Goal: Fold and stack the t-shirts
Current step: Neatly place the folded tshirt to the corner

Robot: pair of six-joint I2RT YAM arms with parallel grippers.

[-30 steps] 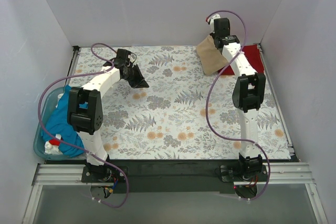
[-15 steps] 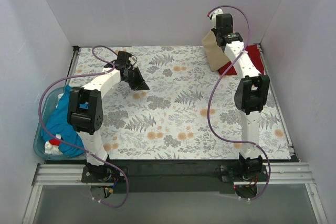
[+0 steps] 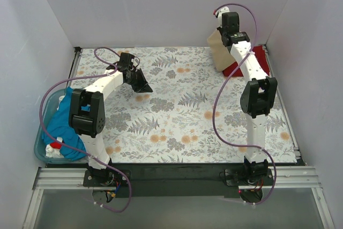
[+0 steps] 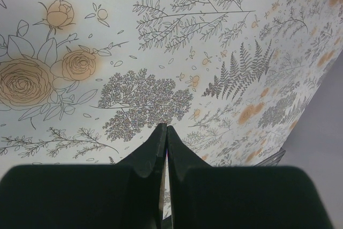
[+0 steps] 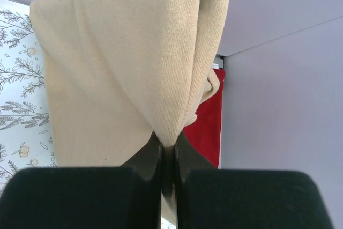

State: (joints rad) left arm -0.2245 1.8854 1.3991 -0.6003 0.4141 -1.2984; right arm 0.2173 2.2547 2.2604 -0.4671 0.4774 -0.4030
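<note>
Pinching a bunched fold of the tan t-shirt point(image 5: 123, 68): right gripper point(image 5: 167, 156), jaws nearly together, only the cloth thickness between them. The fold enters at the fingertips. The rest of the shirt drapes away in one wide panel plus a narrower doubled strip on the right.

Top view: gripper is raised at the far-right corner, right arm point(image 3: 247, 61) stretched up and back, shirt hanging under it. The tan shirt's lower edge overlaps the dark red t-shirt point(image 3: 261, 54) in view; touching or just above, can't tell. The dark red t-shirt lies flat on the tablecloth point(image 3: 177, 111) in the far-right corner, along the right wall point(image 3: 311, 52).

Left gripper point(image 4: 165, 131): jaws pressed fully together, nothing between them. Tips point down at the floral tablecloth over the far-left part of the table, a grey leafy sprig print just beyond them. Tips are raised clear of the cloth, not touching it. Left arm point(image 3: 102, 84) is bent at the elbow, reaching back and inward.

Teal t-shirt point(image 3: 64, 119): crumpled in the light blue tub point(image 3: 37, 146) at the near-left edge of the table, heaped above the rim and spilling toward the left arm. A small white-and-red item point(image 3: 54, 147) sits on the near part of the heap; can't tell what. Tan and dark red shirts are well apart from the teal one, in opposite corners.
</note>
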